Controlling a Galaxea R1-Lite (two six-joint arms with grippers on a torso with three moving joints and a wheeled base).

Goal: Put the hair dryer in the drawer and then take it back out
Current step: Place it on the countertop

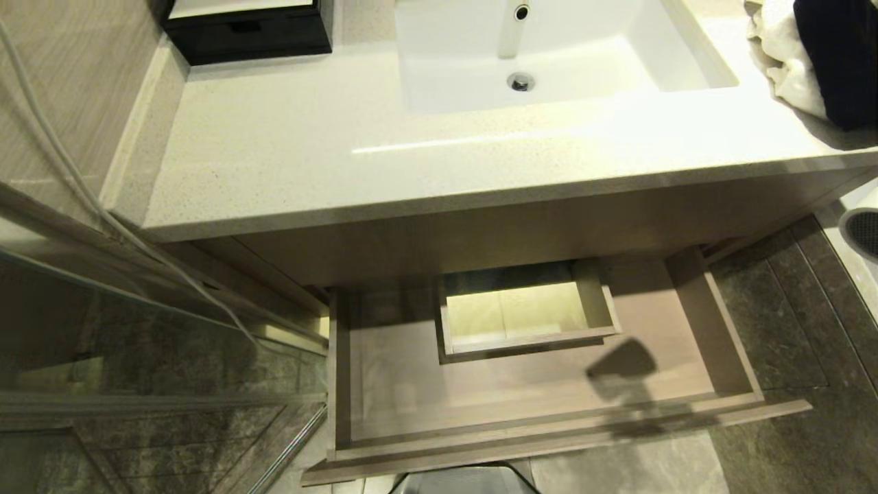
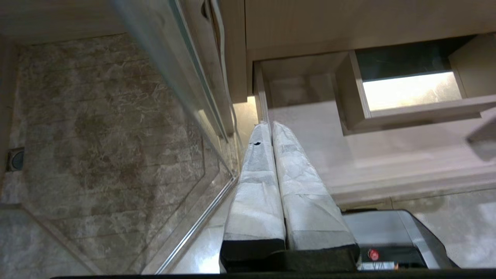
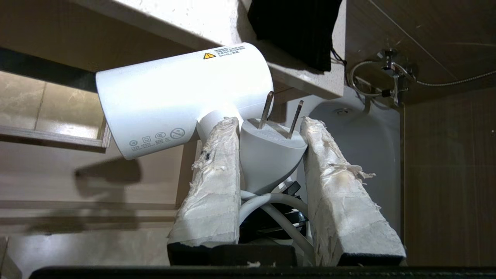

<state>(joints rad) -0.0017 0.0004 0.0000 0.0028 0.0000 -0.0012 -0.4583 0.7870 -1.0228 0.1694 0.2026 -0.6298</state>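
Observation:
The drawer (image 1: pixel 425 384) stands pulled out below the vanity, with nothing lying in it and a boxed cutout (image 1: pixel 525 309) at its rear centre. The white hair dryer (image 3: pixel 182 97) hangs to the right of the drawer, beside the counter's edge. My right gripper (image 3: pixel 269 124) is shut on its handle together with the bundled cord and plug (image 3: pixel 269 155). In the head view only the dryer's grey rear grille (image 1: pixel 865 230) shows at the right edge, and its shadow falls in the drawer. My left gripper (image 2: pixel 267 128) hangs shut and empty over the drawer's left front corner (image 2: pixel 310 128).
Above the drawer is a speckled countertop (image 1: pixel 309 151) with a white sink (image 1: pixel 686 58). A black box (image 1: pixel 247 31) sits at the back left, and a towel with dark cloth (image 1: pixel 789 62) at the back right. A glass shower panel (image 1: pixel 137 343) stands on the left.

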